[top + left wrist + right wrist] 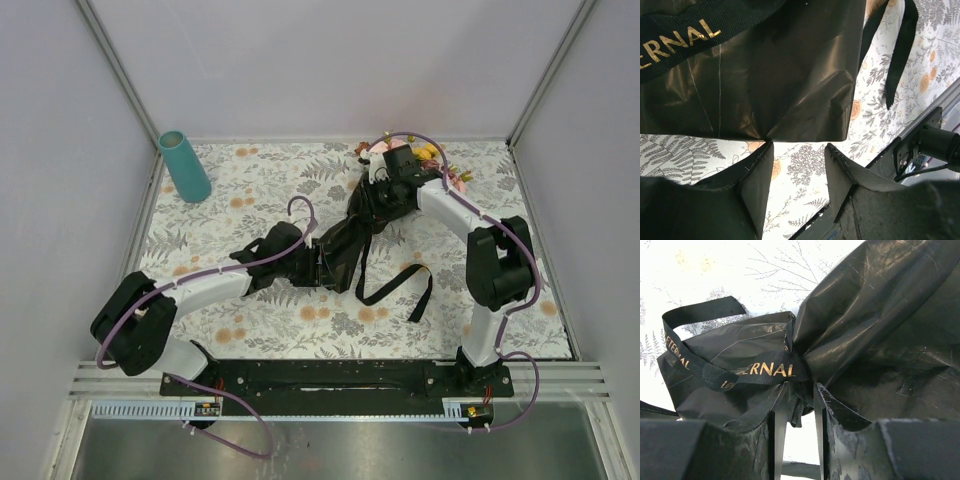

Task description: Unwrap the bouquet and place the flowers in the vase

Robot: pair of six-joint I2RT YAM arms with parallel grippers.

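Observation:
The bouquet [350, 240] lies slantwise on the floral cloth, wrapped in glossy black paper [765, 75]. Pink and yellow flowers [432, 155] stick out of its far right end. My right gripper [383, 200] is closing on its tied neck; in the right wrist view the parted fingertips are just under the black ribbon [770, 371] with gold lettering, and a knot end hangs between the fingers. My left gripper [318, 265] is at the paper's near end. Its jaws [797, 145] stand apart with only cloth between them, tips at the paper's edge. The teal vase [185, 167] stands upright at the far left.
Loose ribbon tails [395, 290] trail on the cloth right of the bouquet's near end. White walls and metal posts [120, 70] close in the table on three sides. The arms' black base rail [330, 375] runs along the near edge.

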